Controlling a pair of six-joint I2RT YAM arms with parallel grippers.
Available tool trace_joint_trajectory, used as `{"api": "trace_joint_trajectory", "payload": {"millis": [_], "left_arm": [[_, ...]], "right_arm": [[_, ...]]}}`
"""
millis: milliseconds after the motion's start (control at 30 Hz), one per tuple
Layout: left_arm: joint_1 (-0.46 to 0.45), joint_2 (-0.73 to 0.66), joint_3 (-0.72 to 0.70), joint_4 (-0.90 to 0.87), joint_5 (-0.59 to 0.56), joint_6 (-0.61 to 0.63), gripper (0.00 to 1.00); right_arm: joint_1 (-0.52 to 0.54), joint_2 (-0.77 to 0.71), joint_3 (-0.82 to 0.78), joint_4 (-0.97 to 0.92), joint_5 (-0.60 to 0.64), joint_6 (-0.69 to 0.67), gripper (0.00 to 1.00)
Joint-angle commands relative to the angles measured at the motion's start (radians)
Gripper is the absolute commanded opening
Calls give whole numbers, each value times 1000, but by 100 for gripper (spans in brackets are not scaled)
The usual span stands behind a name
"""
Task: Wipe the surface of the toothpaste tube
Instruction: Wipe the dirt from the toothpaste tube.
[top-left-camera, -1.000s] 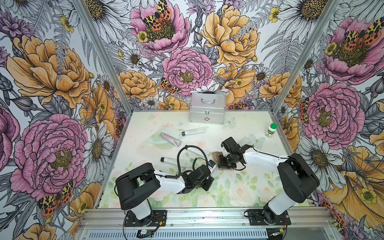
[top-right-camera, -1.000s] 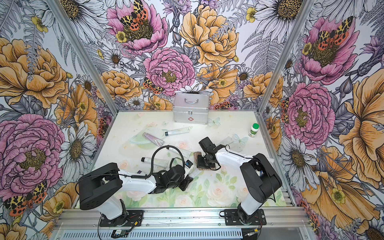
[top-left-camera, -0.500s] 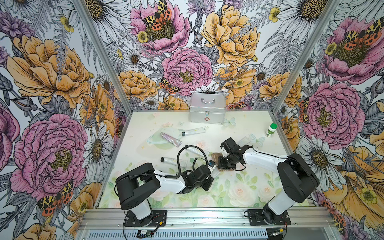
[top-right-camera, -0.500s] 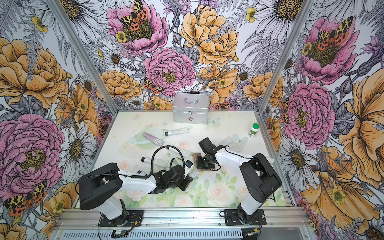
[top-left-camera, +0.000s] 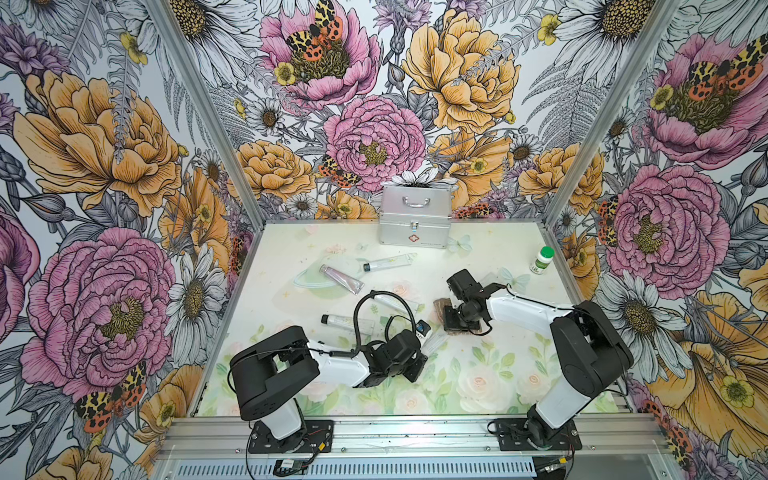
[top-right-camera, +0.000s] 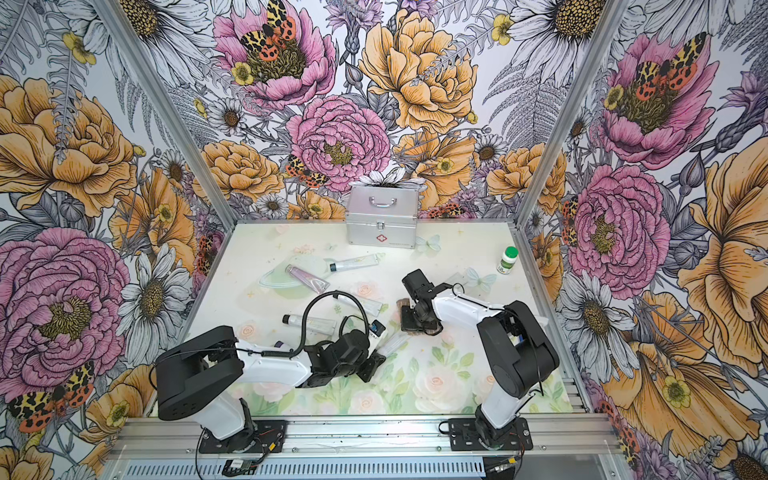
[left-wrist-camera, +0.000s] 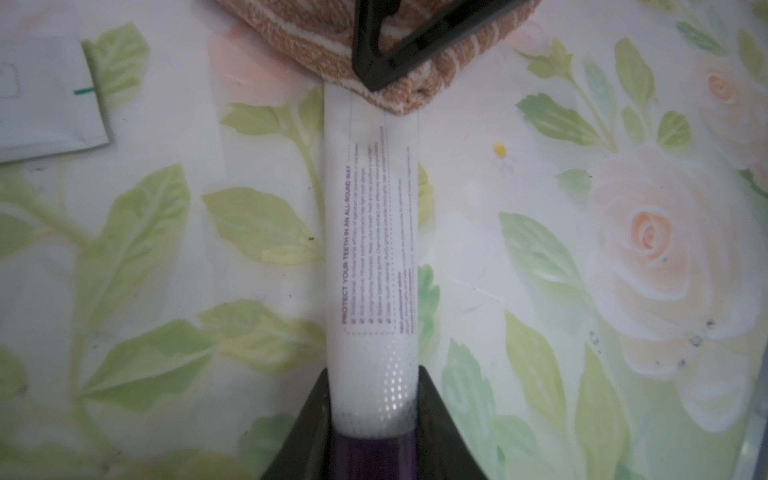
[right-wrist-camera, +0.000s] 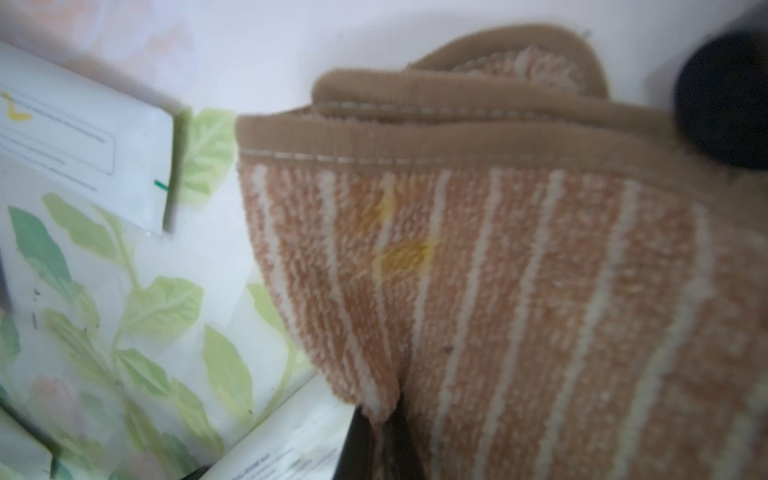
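Toothpaste tube (left-wrist-camera: 374, 249) lay flat, tail end under the striped towel (right-wrist-camera: 498, 291). Left claw (left-wrist-camera: 374, 399) squeezed its cap end (likely so it couldn't slide), and right claw (right-wrist-camera: 384, 440) pinched the towel, ready to rub.

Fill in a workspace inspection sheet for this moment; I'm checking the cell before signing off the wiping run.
Surface: floral mat, few dark specks.
Job's things: toothpaste tube, white; striped towel, corner over its crimped end.
Clutter: pink tube, dark-capped tube, green-capped bottle, silver case.
Grippers: left gripper, jaws shut on the tube's purple cap end; right gripper, jaws shut on the towel.
Cables: black cable loops above the left arm.
Surroundings: floral walls, metal frame.
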Motion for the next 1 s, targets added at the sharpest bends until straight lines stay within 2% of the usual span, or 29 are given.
{"api": "trace_joint_trajectory", "payload": {"millis": [0,200,433,667,800,967], "left_arm": [[14,-15,-15,-18,-8,6,25],[15,-11,-12,-19,-8,6,24],[14,-12,-14,-18,-7,7,24],[14,-25,-23,-18,-10,5,25],[14,-22,-22,-18,-9,5,25],[14,-21,-20,-18,-10,3,24]], "right_arm": [[58,-41,-39,-21,-110,51,0],[104,-62,-93,19,-143,90,0],[3,58,-79,10,-10,14,0],[-69,111,-24,-33,123,-43,0],[-65,96,-11,-33,91,-35,0],[-13,46,-10,-30,-8,-7,0]]}}
